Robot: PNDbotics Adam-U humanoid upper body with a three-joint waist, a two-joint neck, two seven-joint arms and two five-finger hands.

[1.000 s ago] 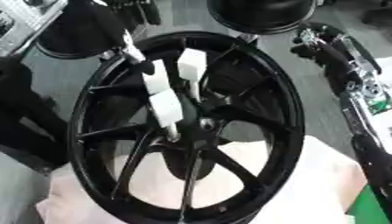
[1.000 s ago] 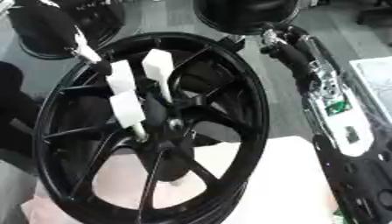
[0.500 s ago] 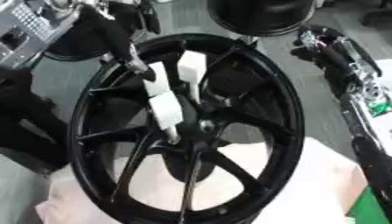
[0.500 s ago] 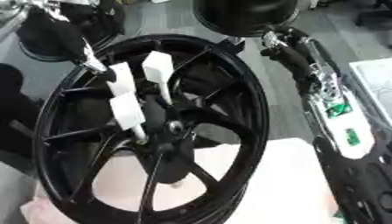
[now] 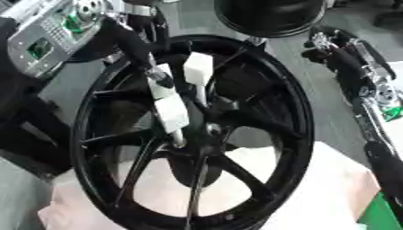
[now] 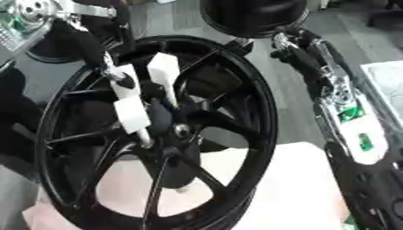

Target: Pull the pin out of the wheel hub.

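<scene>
A black spoked wheel (image 5: pixel 267 99) lies flat on a pale cloth (image 5: pixel 315 188). My left hand (image 5: pixel 172 112), with dark fingers, reaches in from the upper left between the spokes to the hub (image 5: pixel 206 134). Its finger and thumb are at a white block by the hub's centre. My right arm runs up the right side. My right hand (image 6: pixel 295 45) is by the rim's upper right, and its fingers are too dark to read.
A second black tyre or wheel (image 5: pixel 267 15) stands behind, at top centre. Dark equipment (image 5: pixel 24 130) fills the left side. Green (image 5: pixel 386 215) shows at the lower right corner past the cloth.
The camera has shifted, so the wheel sits slightly differently in the picture. My left hand has moved down to a white block by the hub. The right arm has not moved.
</scene>
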